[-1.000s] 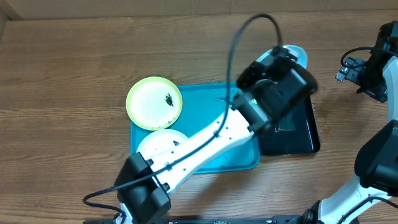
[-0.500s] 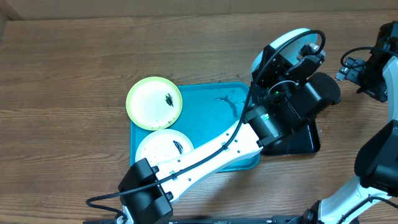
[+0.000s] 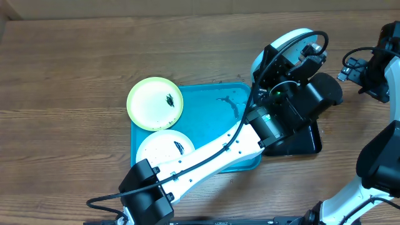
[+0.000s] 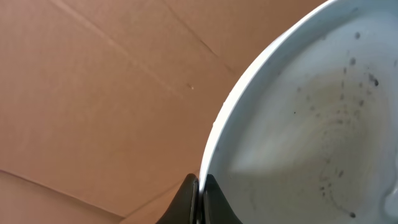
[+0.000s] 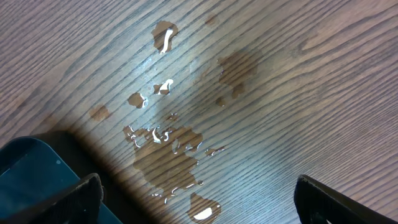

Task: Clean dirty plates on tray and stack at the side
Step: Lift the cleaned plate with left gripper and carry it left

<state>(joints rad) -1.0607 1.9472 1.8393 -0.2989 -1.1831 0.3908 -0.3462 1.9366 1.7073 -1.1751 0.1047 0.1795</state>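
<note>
Three plates show up in the overhead shot. The yellow-green plate [image 3: 155, 103] sits on the upper-left corner of the turquoise tray [image 3: 215, 115], overlapping its rim, with a dark smear near its middle. The white plate [image 3: 161, 147] lies inside the tray at the lower left, partly hidden by the left arm [image 3: 212, 147]. The light teal plate [image 3: 289, 39] is off the tray, tipped up on edge just past its upper-right corner, above the far end of the glossy black tray [image 3: 304, 139] that sits right beside the turquoise one. The left gripper [image 3: 299, 62] has hold of that teal plate, and the right arm [image 3: 381, 69] hangs at the right edge, well apart from all the plates. In the left wrist view the fingers [image 4: 186, 199] are pinched tight on the teal plate's rim at the bottom of the frame. The plate's face is dotted with dark specks and a faint brownish film, with brown cardboard [image 4: 93, 93] behind it. In the right wrist view the right gripper [image 5: 196, 199] is spread wide with nothing in it, over the wood table [image 5: 298, 81]. Small puddles [image 5: 168, 162] lie on the wood there, and a corner of the black tray is at the lower left.
</note>
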